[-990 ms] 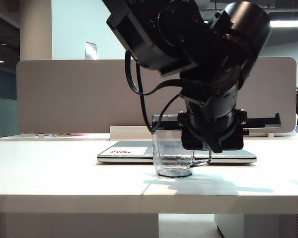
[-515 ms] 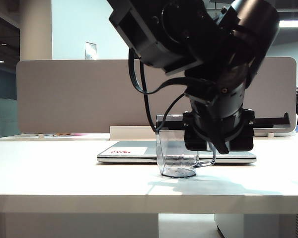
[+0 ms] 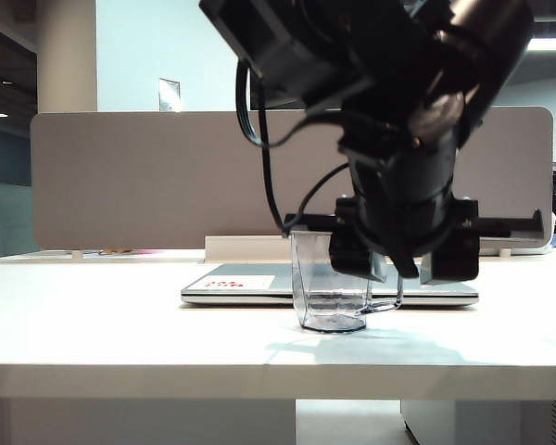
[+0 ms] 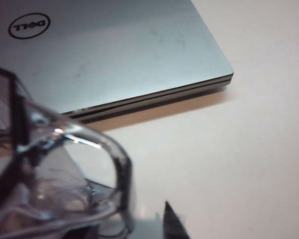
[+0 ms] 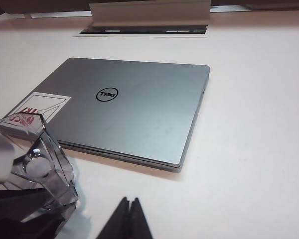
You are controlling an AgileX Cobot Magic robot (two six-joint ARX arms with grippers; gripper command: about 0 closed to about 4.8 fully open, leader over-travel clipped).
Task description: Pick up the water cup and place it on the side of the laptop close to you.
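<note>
Left gripper (image 3: 404, 269) hangs over the table's (image 3: 120, 324) near side, jaws spread apart, 1 finger at each side of the handle. Water cup (image 3: 329, 283) stands upright on the table, free, just in front of the laptop (image 3: 250, 283). Right gripper (image 5: 129, 219) high beside cup, fingertips pressed together, empty.

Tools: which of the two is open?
The left tool, hanging over the water cup in front of the laptop, jaws apart. The right tool, high over the table nearby, is pinched shut.
</note>
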